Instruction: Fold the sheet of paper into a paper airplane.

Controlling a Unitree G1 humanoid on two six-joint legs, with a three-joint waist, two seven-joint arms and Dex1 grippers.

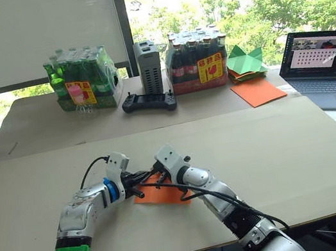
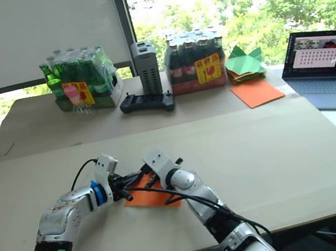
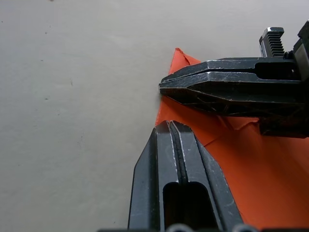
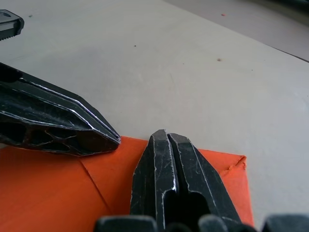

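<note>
On the near board of the table (image 1: 276, 145), the sheet of paper (image 1: 160, 193) lies flat, partly folded, with a crease line and one raised folded corner visible in the wrist views. Left gripper (image 1: 139, 178) has its fingers pressed together, tips resting on the paper's edge. Right gripper (image 1: 152, 171) likewise has its fingers together, tips down on the paper, just beside the left gripper's. Well behind the paper stand two bottle packs (image 1: 82, 79), a controller (image 1: 149, 101), a larger orange sheet (image 1: 258, 91) and a laptop (image 1: 321, 66).
</note>
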